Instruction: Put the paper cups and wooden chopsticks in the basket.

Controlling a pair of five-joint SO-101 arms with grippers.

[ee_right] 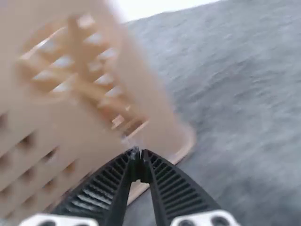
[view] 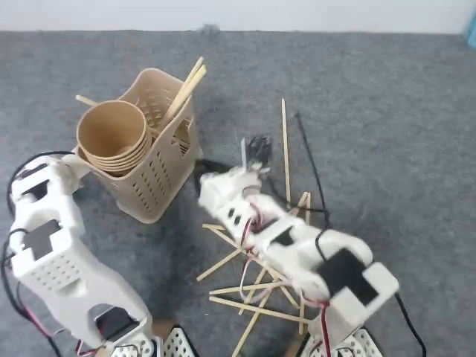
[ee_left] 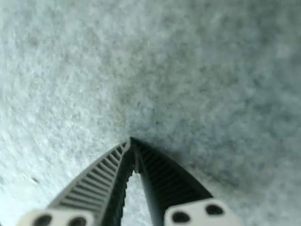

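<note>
Closed on nothing, the right end effector (ee_right: pixel 135 157) is hanging just beside the basket (view: pixel 160 186) already holding the paper cups (view: pixel 111 132), while loose chopsticks (view: pixel 253 286) are lying crisscrossed under its arm, well apart from the closed left end effector (ee_left: pixel 132 142).

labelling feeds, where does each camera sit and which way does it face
High view: fixed above, looking down on the basket, paper cups and chopsticks; both arms show.
Left wrist view: on the left arm, facing grey mat; its shut jaws show.
Right wrist view: on the right arm, facing the basket's wall; its shut jaws show.
Shared: the basket, in high and right wrist views.
</note>
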